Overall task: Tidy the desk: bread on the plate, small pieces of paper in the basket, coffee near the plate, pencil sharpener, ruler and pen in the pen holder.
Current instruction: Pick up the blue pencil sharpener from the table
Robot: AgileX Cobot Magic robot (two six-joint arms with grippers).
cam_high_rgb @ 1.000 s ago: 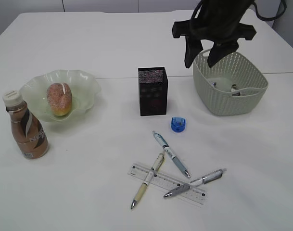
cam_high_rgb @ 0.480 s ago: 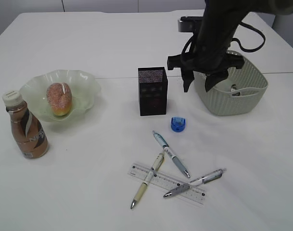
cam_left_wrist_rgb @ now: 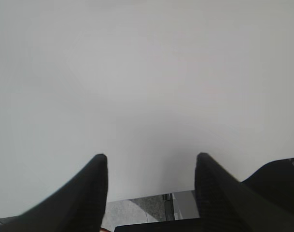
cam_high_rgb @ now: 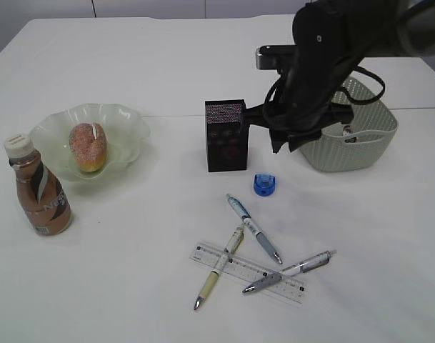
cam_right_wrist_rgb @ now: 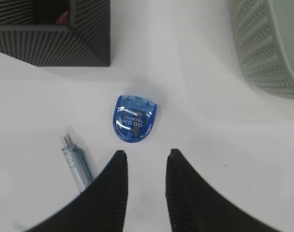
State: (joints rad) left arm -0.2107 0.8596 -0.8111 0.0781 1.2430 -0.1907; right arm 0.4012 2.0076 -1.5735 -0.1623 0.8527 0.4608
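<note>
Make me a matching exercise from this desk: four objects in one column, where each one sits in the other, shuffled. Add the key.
Objects
1. round reddish bread
2. brown coffee bottle with a white cap
3. small blue plastic pencil sharpener
4. clear plastic ruler

Places
A. on the table beside the black mesh pen holder, just ahead of the right tool
B. under two pens
C. in the pale green wavy glass plate
D. upright at the table's left, next to the plate

Pairs: 1-C, 2-D, 3-A, 4-B
</note>
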